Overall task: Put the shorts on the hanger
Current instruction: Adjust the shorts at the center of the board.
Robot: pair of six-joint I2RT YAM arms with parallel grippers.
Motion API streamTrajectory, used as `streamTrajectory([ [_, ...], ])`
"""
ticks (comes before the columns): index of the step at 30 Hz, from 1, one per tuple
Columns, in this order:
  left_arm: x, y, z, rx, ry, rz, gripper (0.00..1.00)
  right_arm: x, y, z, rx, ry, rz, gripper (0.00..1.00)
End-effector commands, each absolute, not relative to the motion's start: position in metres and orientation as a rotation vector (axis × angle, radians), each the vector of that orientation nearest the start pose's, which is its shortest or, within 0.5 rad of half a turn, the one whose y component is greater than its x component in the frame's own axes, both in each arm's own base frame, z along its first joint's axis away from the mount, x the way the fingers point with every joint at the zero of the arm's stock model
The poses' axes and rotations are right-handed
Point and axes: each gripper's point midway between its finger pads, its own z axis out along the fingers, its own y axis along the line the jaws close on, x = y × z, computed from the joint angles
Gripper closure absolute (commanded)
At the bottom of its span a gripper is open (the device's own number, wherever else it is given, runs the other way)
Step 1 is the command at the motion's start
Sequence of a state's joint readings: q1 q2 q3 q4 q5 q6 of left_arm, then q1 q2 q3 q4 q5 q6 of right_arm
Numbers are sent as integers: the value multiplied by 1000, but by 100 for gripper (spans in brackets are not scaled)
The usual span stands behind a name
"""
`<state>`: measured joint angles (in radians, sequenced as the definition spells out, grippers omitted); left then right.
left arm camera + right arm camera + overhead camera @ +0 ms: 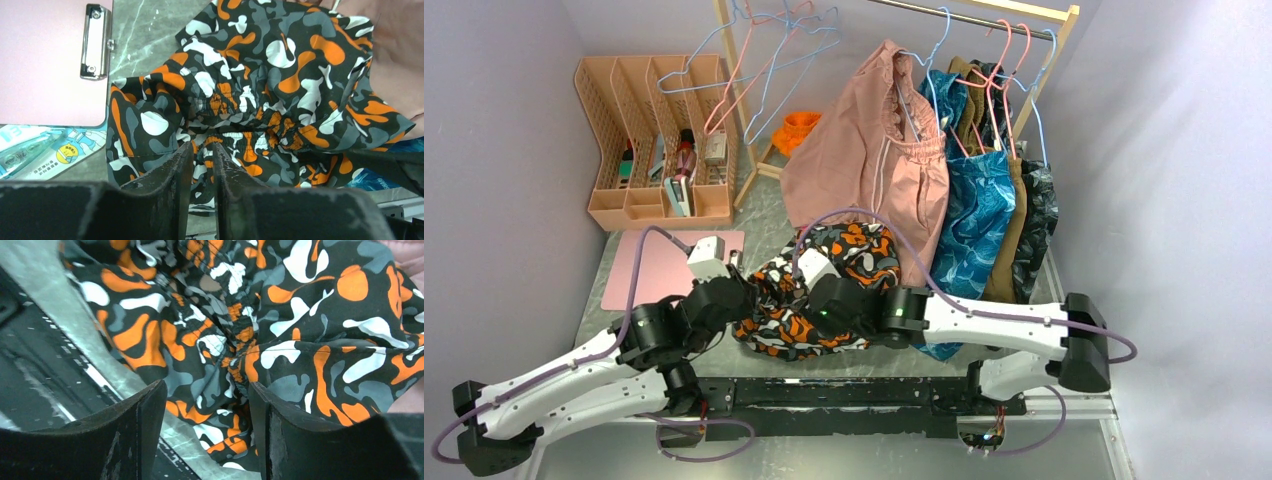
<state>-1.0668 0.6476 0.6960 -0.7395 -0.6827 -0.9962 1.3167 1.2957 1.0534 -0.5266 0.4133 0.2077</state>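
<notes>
Shorts (869, 250) are heaped on the surface (769, 215) by the middle of its near edge; soft, light, floppy cloth, expected to sag and slip if taken by a loose leg. The gathered elastic waistband (240, 135) is judged the firmest hold: a fold by it lies below the almost-closed, empty left pincer (200, 152), while the right pincer (207, 390) is spread wide astride the fabric, nothing clamped.

One shorts (869, 250), one clipboard (664, 272), one desk organizer (656, 120).
</notes>
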Motion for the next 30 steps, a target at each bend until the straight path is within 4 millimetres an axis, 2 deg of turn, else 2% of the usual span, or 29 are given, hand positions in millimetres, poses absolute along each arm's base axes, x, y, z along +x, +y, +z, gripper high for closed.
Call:
streamTrajectory([
  [1, 173, -154, 168, -285, 2135, -501, 68, 165, 303, 159, -988, 2054, 106, 34],
  [5, 169, -163, 148, -268, 2198, -499, 37, 184, 284, 139, -921, 2062, -115, 31],
  [6, 167, -166, 141, -262, 2222, -492, 32, 189, 278, 136, -896, 2066, -174, 31],
  [10, 161, -176, 115, -237, 2323, -458, 23, 204, 264, 128, -804, 2078, -268, 33],
  [12, 158, -180, 102, -223, 2365, -433, 22, 211, 259, 127, -771, 2093, -260, 39],
  [15, 156, -181, 89, -217, 2401, -407, 22, 223, 249, 126, -715, 2135, -229, 61],
  [17, 155, -182, 83, -209, 2412, -402, 28, 228, 245, 130, -681, 2152, -186, 76],
  [19, 155, -182, 80, -207, 2410, -406, 41, 229, 248, 136, -662, 2159, -103, 92],
  [20, 155, -182, 80, -209, 2407, -409, 52, 229, 251, 142, -654, 2157, -56, 100],
  [21, 156, -182, 82, -211, 2399, -412, 66, 227, 256, 148, -655, 2152, 0, 100],
  [23, 160, -179, 91, -221, 2365, -413, 90, 222, 269, 165, -663, 2124, 141, 100],
  [26, 173, -173, 124, -215, 2265, -404, 93, 214, 293, 207, -661, 2037, 381, 100],
  [28, 185, -165, 166, -209, 2152, -399, 93, 213, 306, 253, -615, 1946, 537, 100],
  [30, 199, -149, 223, -208, 2000, -363, 93, 215, 313, 305, -553, 1844, 670, 100],
])
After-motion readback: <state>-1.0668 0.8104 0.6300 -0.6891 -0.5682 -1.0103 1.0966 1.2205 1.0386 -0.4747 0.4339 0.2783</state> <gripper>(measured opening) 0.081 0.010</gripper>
